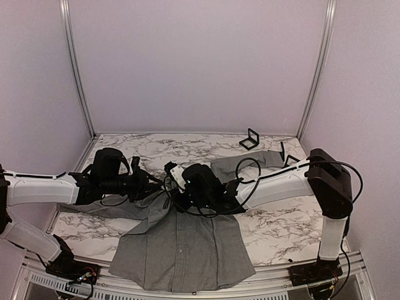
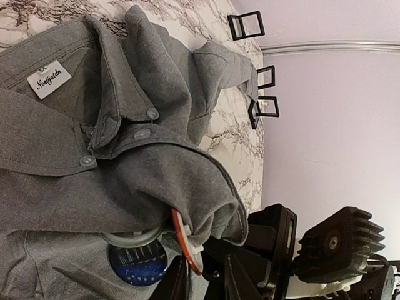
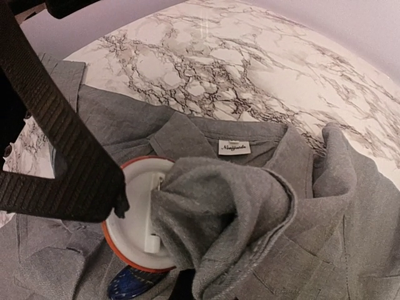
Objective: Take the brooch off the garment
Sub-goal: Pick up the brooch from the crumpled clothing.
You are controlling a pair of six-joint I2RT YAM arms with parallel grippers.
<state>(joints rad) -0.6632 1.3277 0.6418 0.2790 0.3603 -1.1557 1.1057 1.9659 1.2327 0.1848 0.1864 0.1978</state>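
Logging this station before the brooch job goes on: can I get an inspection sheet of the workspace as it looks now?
Surface: marble table, no spills seen.
Job's things: grey shirt lying flat, bunched at the collar; round brooch, orange rim, half under a raised fold.
Clutter: black brackets at the far right; blue disc beside the brooch, unclear what it is.
Fingers: left fingers at the brooch's rim, open or shut unclear; right fingers shut, seemingly pinching the raised fold.
Cables: black cables loop off the right arm above the shirt.
Surroundings: plain walls, metal rails; nothing else seen.
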